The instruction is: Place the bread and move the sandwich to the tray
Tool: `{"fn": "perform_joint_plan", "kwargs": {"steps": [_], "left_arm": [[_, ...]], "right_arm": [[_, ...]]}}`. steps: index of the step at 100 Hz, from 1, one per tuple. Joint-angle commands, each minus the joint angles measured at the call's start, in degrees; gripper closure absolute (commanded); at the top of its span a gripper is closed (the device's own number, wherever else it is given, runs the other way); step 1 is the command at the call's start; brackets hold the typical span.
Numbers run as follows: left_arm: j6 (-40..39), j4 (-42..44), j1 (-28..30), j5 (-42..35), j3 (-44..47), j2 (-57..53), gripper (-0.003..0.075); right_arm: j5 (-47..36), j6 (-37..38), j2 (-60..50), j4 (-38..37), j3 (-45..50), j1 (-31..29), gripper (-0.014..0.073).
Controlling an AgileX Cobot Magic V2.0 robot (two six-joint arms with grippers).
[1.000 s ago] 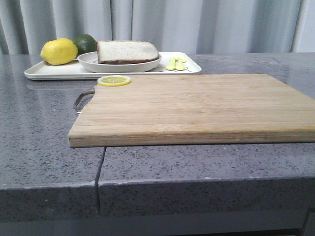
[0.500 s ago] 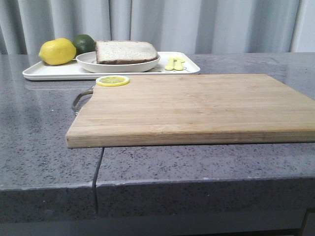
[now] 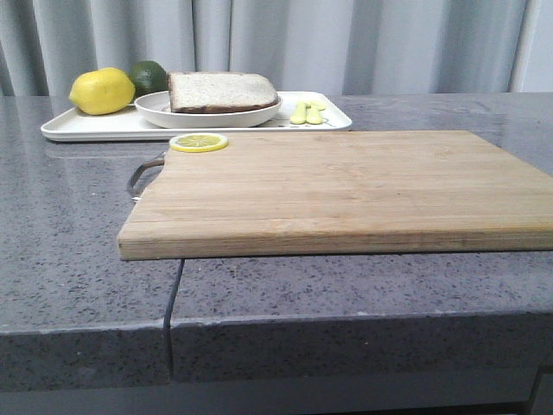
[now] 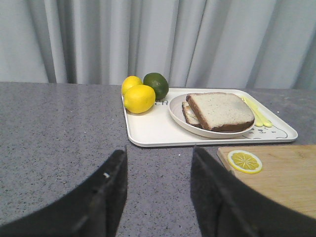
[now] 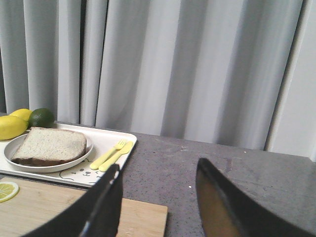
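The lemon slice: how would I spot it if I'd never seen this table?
Find the big wooden cutting board on the grey counter. At its far left corner, just in front of the white tray, lies the lemon slice. Unlike the whole lemons on the tray, it is a thin flat round.

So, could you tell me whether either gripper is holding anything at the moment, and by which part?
Nothing is held. The left gripper and right gripper both have open jaws with only grey countertop and, at the right one, the cutting board's corner between them.

white tray (image 3: 104, 126), yellow lemons (image 3: 102, 91), grey speckled counter (image 3: 69, 259)
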Motion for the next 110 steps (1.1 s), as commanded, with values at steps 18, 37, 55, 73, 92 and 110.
{"fn": "perform_joint_plan", "kwargs": {"steps": [18, 37, 55, 73, 92, 110], "left_arm": [[0.0, -1.5, -0.1, -4.7, 0.1, -4.6, 0.0496], [0.0, -1.7, -0.1, -4.7, 0.2, -4.6, 0.0685], [0.0, -1.7, -0.1, -4.7, 0.2, -4.6, 0.074], [0.0, -1.7, -0.1, -4.7, 0.2, -4.6, 0.074], [0.0, -1.7, -0.1, -4.7, 0.2, -4.6, 0.074], [0.0, -1.7, -0.1, -4.7, 0.2, -4.6, 0.074]], "right_arm": [[-2.0, -0.3, 0.3, -1.7, -1.6, -0.3, 0.0333], [-2.0, -0.3, 0.3, -1.7, -1.6, -0.3, 0.0635], [-2.0, -0.3, 0.3, -1.7, -1.6, -0.3, 0.0662], [-2.0, -0.3, 0.3, -0.5, -1.6, -0.3, 0.0662], [-2.0, -0.3, 0.3, -0.5, -1.6, -0.3, 0.0662], [-2.0, -0.3, 0.3, -0.5, -1.6, -0.3, 0.0662]]}}
